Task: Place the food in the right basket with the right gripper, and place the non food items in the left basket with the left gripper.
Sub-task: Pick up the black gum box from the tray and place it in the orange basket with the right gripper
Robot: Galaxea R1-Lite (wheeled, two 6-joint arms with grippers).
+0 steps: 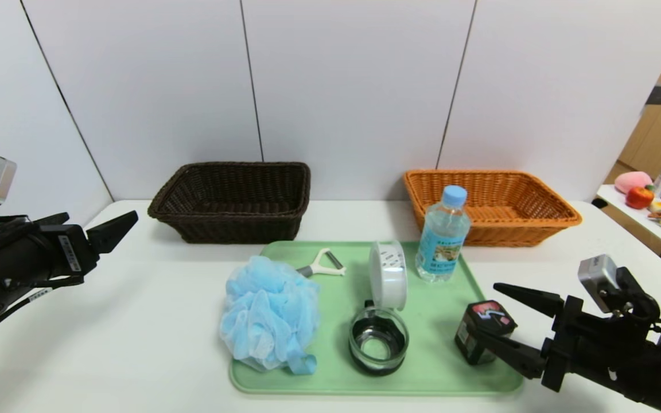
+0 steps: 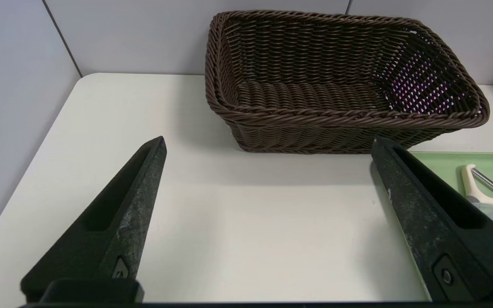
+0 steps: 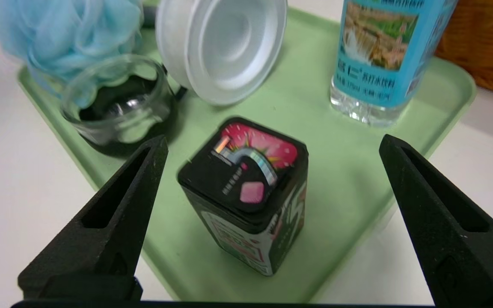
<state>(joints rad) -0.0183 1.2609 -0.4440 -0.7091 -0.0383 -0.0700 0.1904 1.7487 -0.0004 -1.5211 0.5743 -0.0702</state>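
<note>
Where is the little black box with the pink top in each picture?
Head view: small black box on the green tray, near its right front corner.
Left wrist view: not in it.
Right wrist view: box in the middle.
Shared landmark: the green tray.

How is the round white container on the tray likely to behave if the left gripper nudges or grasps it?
The round white container stands on its edge on the green tray, so a nudge would probably roll or topple it. Its smooth plastic face looks slippery, and it seems light.
</note>
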